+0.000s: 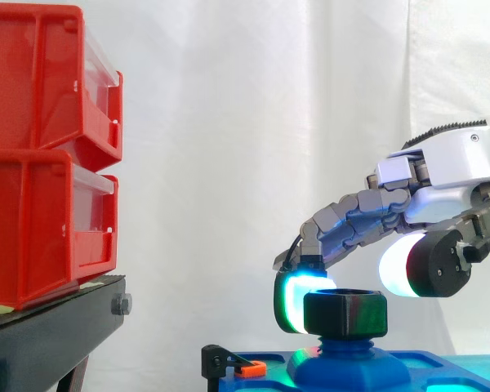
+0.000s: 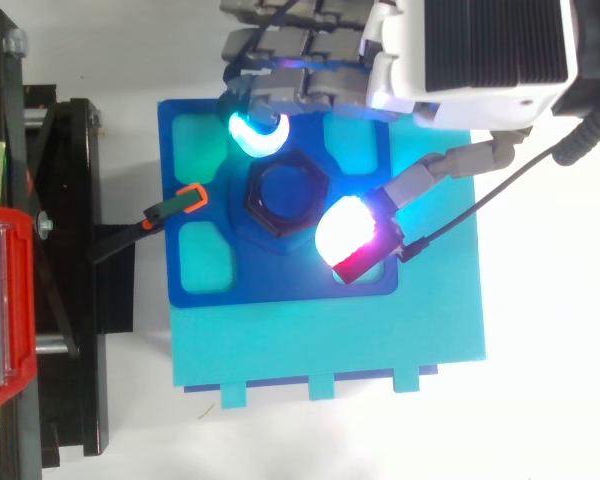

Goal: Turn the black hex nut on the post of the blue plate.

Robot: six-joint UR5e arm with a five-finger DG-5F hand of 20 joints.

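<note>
The black hex nut (image 1: 345,314) (image 2: 286,194) sits on the round post of the blue plate (image 2: 205,270). My hand (image 1: 449,175) (image 2: 460,55) reaches in from the right and arches over the nut. A cyan-glowing fingertip (image 1: 294,300) (image 2: 255,133) rests against the nut's far-left side. The thumb's white and red pad (image 1: 408,266) (image 2: 347,235) hovers by the nut's near-right corner, slightly higher than the nut's top. Nothing is pinched between them.
Two stacked red bins (image 1: 45,147) stand on a black stand (image 1: 49,331) at the left. A small black clamp with an orange tip (image 2: 185,202) (image 1: 241,367) pokes onto the plate's left edge. The blue plate lies on a lighter turquoise base (image 2: 330,340).
</note>
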